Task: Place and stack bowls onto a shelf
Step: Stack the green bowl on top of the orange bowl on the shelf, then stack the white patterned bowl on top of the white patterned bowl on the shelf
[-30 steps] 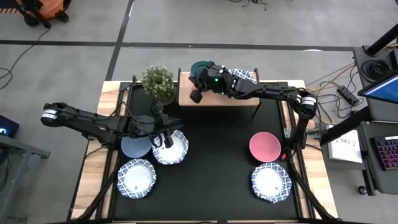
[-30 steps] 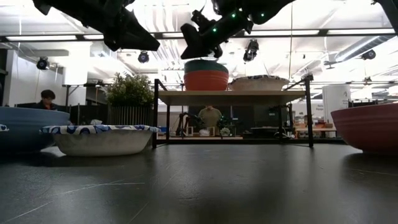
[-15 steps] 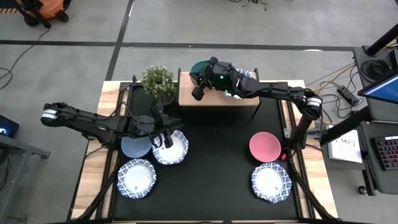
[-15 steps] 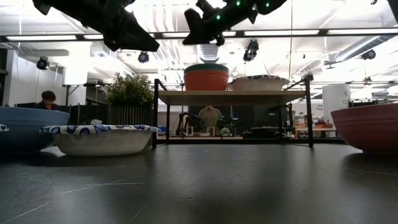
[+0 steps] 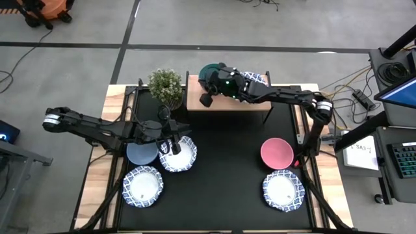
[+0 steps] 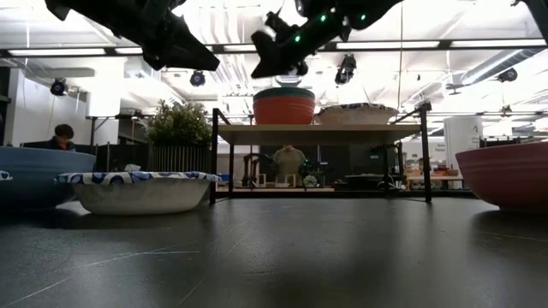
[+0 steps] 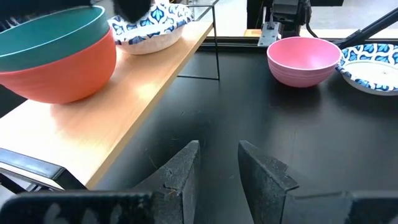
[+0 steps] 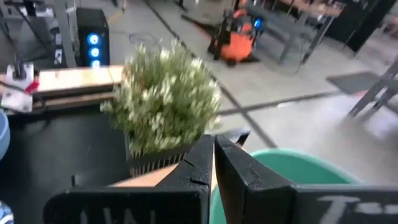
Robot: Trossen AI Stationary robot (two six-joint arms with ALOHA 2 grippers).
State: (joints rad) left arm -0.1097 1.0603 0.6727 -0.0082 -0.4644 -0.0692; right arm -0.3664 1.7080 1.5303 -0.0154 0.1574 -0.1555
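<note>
Right gripper (image 5: 205, 99) — shut, empty, above the green bowl (image 5: 209, 71) stacked on the far shelf (image 5: 224, 101); we risk toppling it. Left gripper (image 5: 174, 147) — narrow gap, over a near-left patterned bowl (image 5: 184, 156).

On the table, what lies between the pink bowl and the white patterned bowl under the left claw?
Only bare black mat, in the high view, between pink bowl and patterned bowl.

eight bowls (image 5: 277, 152), one shelf (image 5: 227, 104), one plant (image 5: 165, 85)
</note>
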